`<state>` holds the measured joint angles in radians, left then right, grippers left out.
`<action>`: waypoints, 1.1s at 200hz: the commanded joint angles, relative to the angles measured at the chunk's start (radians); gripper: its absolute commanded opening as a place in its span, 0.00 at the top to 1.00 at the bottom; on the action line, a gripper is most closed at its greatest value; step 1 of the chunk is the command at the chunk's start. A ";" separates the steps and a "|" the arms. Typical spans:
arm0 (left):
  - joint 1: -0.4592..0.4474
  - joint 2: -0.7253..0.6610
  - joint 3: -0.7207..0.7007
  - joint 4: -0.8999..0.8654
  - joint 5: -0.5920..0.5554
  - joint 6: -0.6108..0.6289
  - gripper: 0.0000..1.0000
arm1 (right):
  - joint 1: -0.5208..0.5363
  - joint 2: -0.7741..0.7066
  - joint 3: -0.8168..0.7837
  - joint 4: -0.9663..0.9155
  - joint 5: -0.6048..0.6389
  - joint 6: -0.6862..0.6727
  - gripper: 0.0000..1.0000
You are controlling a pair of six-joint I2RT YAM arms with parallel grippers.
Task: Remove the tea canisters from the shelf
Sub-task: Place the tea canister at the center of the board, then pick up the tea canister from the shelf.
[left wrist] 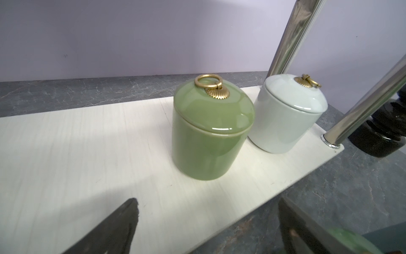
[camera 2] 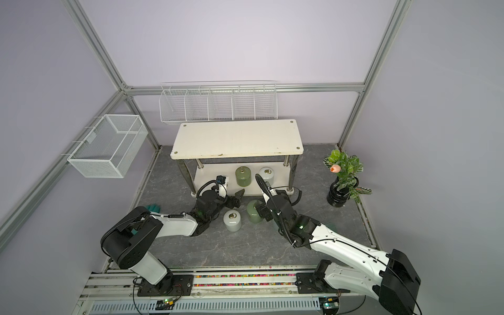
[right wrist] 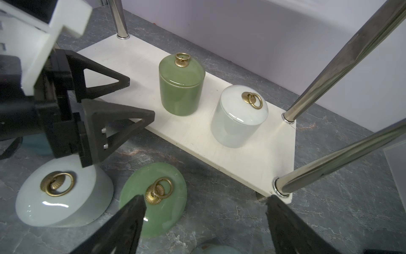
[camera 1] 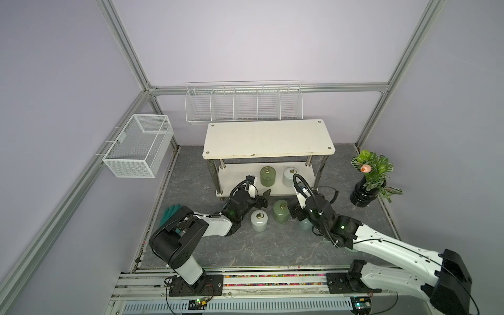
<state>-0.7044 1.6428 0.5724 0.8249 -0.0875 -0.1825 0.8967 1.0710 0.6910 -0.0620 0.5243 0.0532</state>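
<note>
No writing, brand, number or sign can be read in any view. The white wire mesh basket (camera 1: 136, 152) hung on the left wall carries a small pale plate (camera 1: 122, 138) on its wall side. It is too small to show any print.

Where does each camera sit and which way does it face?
Top views: high over the base, looking down at the shelf; left arm, right arm show.
Left wrist: faces the green canister on the lower board; left fingers show.
Right wrist: faces the same board; right fingers and left gripper show.
Shared: wrist views both see the green canister and pale canister.
</note>
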 commanded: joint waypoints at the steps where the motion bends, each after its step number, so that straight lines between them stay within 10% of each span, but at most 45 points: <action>1: 0.014 0.034 0.036 0.043 0.057 0.026 0.00 | -0.009 0.016 -0.006 0.000 -0.027 0.017 0.11; 220: 0.039 0.301 0.189 0.190 0.108 0.045 0.00 | -0.021 0.109 0.060 -0.026 -0.041 0.007 0.11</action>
<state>-0.6720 1.9068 0.7399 0.9676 0.0093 -0.1375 0.8848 1.1652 0.7296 -0.0826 0.4923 0.0525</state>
